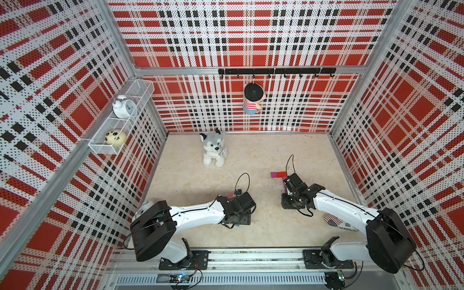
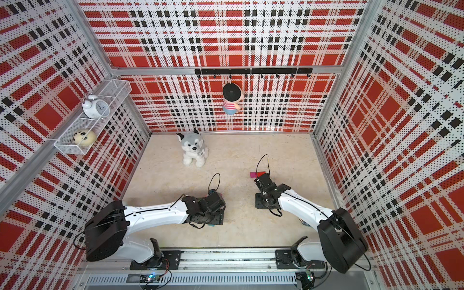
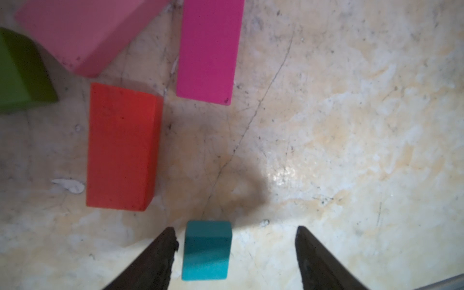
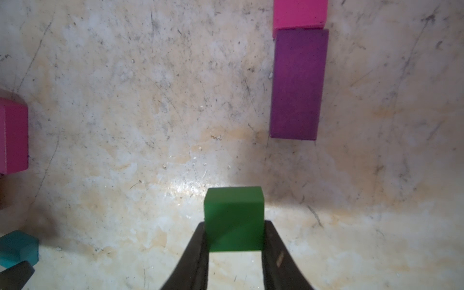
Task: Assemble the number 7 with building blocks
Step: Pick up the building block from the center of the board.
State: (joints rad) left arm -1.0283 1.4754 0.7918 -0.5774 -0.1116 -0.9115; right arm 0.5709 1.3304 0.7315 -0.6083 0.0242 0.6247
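1. Blocks in view are matte, sharp-edged painted slabs. They lie on a beige, mottled tabletop (image 3: 351,125) that is scratched all over and has one glossy patch.
2. Left gripper (image 3: 236,229): its two dark, tapering fingers stand apart and straddle a small teal square block (image 3: 206,251). That block lies flat on the tabletop, just beside one finger (image 3: 160,258) and well clear of the other. Whether it touches the near finger I cannot tell.
3. Ahead of the left gripper's fingertips, on the teal block's side, lies a red-orange rectangular block (image 3: 123,148), the nearest of the loose ones. Beyond it are a magenta rectangular block (image 3: 208,50) and a pale pink rectangular block (image 3: 82,32) turned askew. The two are near each other but apart. A blurred olive-green block (image 3: 20,72) sits farther out to that side.
4. Right gripper (image 4: 234,226): its fingers are clamped on a green square block (image 4: 233,208). They pinch its flat sides, and its front half sticks out past the fingertips. Whether it rests on the tabletop or is lifted I cannot tell.
5. Ahead of the right gripper and off to one side, a purple rectangular block (image 4: 297,85) lies end to end against a bright magenta block (image 4: 300,15) beyond it, in one straight line.
6. In both top views the number 7 (image 1: 278,174) (image 2: 258,173) shows as a short magenta and red bar just beyond the right gripper, which hides most of the stem.
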